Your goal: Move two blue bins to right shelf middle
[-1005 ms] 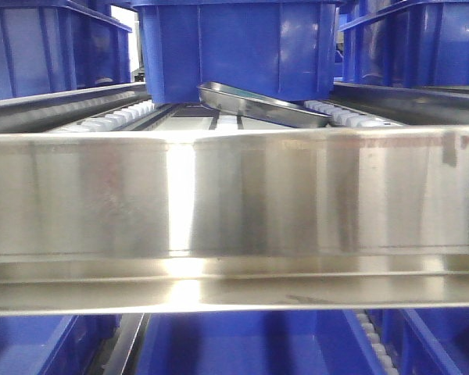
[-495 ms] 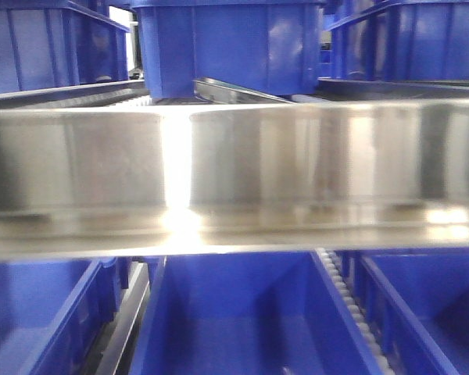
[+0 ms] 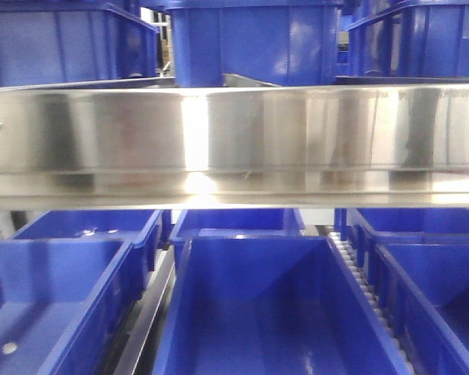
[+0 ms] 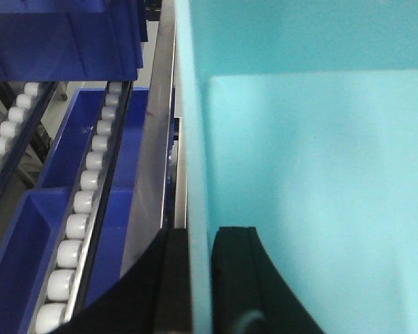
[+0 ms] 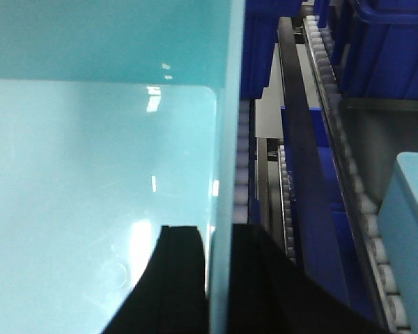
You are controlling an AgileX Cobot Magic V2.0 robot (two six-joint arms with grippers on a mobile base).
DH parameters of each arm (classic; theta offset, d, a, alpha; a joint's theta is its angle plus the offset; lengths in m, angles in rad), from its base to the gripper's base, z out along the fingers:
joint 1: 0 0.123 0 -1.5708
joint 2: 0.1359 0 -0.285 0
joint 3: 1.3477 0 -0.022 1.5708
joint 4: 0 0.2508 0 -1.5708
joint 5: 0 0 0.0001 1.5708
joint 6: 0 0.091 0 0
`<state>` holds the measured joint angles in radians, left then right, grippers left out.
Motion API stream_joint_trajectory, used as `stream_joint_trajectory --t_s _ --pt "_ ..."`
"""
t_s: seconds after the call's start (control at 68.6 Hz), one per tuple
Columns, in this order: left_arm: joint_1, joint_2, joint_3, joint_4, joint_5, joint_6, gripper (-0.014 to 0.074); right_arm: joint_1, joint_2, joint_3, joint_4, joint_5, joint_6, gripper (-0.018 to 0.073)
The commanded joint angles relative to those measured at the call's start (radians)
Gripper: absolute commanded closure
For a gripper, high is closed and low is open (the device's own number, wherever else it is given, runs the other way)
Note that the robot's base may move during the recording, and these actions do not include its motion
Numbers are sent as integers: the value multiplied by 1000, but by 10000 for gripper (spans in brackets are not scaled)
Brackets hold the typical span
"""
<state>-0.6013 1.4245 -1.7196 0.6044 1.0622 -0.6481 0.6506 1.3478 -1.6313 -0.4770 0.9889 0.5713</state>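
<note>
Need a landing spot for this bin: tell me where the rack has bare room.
Crowded above the steel front rail: three dark blue bins abreast, narrow gaps between. Bare room inside the centre bin below the rail.

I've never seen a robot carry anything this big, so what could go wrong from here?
The left gripper and right gripper each pinch only a thin wall of the pale blue bin, so it might slip or tilt. It could also catch the steel rail or bump the dark blue bins crowding the rack.

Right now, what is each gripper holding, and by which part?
Left gripper and right gripper each pinch a pale blue bin by its side wall.
</note>
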Motion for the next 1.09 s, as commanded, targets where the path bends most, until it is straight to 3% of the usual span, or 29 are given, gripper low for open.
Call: stream_joint_trajectory --t_s 0.0,1.078 --pt "-10 -8 -9 12 -41 10 707 1 -4 -12 -16 -57 -9 721" --pt "-10 -8 -9 12 -41 10 707 1 -4 -12 -16 -59 -9 721"
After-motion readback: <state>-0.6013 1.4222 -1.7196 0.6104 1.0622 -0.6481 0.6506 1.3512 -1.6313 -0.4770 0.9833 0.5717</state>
